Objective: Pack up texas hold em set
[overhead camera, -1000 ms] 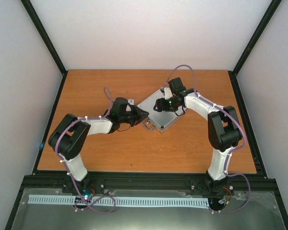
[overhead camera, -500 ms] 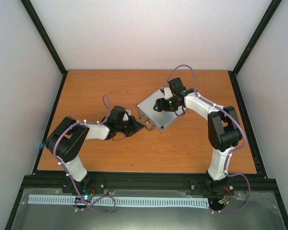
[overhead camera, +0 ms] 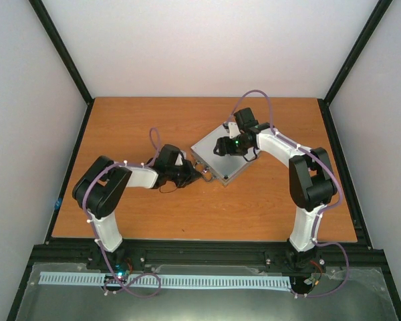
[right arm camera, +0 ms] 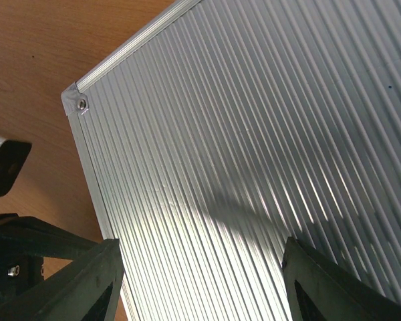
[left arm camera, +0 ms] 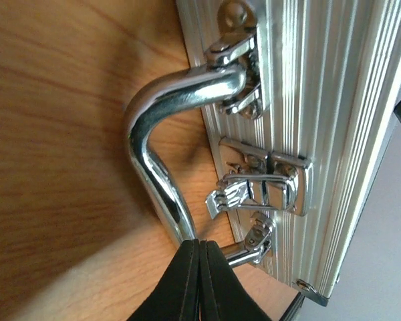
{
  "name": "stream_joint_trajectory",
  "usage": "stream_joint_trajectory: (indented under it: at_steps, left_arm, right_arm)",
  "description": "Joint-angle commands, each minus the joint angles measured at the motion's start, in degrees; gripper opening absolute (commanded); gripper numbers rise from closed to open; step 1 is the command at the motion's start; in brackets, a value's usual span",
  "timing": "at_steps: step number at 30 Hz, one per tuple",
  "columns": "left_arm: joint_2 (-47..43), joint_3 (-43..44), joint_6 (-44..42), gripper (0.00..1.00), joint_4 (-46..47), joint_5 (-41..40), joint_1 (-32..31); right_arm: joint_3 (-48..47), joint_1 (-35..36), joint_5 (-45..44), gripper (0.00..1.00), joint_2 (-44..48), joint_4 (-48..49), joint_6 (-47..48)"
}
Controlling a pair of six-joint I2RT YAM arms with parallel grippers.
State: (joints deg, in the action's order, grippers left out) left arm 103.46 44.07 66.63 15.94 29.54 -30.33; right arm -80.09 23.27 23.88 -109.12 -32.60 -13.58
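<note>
Since its lid is down, the silver aluminium case (overhead camera: 217, 162) shows only its ribbed shell, riveted corners and bright metal fittings; whatever is inside is hidden. It lies flat on the wooden counter (overhead camera: 134, 127), turned cornerwise, a little right of middle. The curved chrome handle (left arm camera: 154, 154) sits on its front edge, towards the left arm, lying out over the wood.

From above, the right hand (overhead camera: 222, 146) covers part of the lid. The right wrist view cuts the case off on three sides.

One case, one handle and one latch (left arm camera: 260, 190) between the handle's two mounts can be counted.

The left hand (overhead camera: 199, 175) has its fingers (left arm camera: 187, 281) pressed together on nothing, tips right at the handle's bar; whether they touch is unclear. The right hand hangs just over the lid with its fingers (right arm camera: 73, 287) well apart, holding nothing.
</note>
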Motion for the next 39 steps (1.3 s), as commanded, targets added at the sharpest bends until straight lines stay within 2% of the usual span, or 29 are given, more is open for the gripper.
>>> stream_joint_trajectory:
  at_steps: [1, 10, 39]
  left_arm:
    - [0.9, 4.5, -4.6, 0.01, -7.8, -1.9, -0.4]
    - [1.6, 7.5, -6.3, 0.01, -12.5, -2.8, -0.4]
    - [8.3, 16.0, -6.7, 0.01, -18.0, -2.2, -0.4]
  right_arm:
    - [0.0, 0.1, -0.6, 0.67, -2.9, -3.9, -0.7]
    - [-0.6, 0.0, -0.4, 0.67, -3.5, -3.6, -1.0]
    - [-0.8, 0.1, 0.4, 0.67, -4.2, -3.8, -1.5]
